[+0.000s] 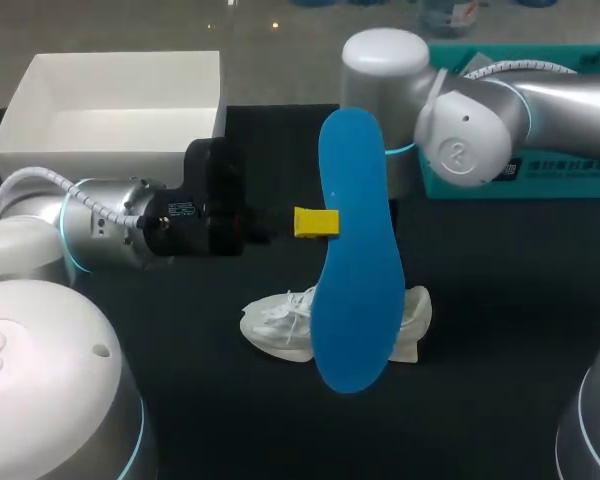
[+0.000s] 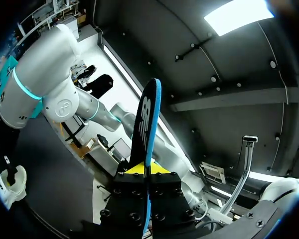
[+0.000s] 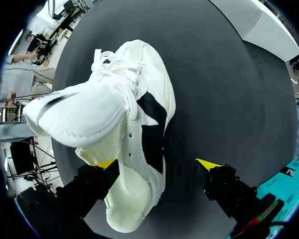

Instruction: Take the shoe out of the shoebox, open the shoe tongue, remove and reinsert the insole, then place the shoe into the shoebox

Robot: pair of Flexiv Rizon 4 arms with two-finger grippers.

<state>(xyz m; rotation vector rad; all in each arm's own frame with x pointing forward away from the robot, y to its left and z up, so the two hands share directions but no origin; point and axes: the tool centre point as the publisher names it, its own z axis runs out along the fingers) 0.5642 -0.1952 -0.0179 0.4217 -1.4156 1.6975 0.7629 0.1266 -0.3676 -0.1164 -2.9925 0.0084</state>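
Observation:
My left gripper reaches in from the left and is shut on a blue insole, held roughly flat above the table. In the left wrist view the insole stands edge-on between the closed yellow tips of that gripper. A white shoe lies on the black table behind the insole. In the right wrist view the shoe lies just below my right gripper, which is open, one finger close against the shoe's side and the other apart from it. In the head view the insole hides the right gripper.
The open white shoebox stands at the back left of the table, also seen as the shoebox beyond the shoe. A teal box sits at the back right behind my right arm.

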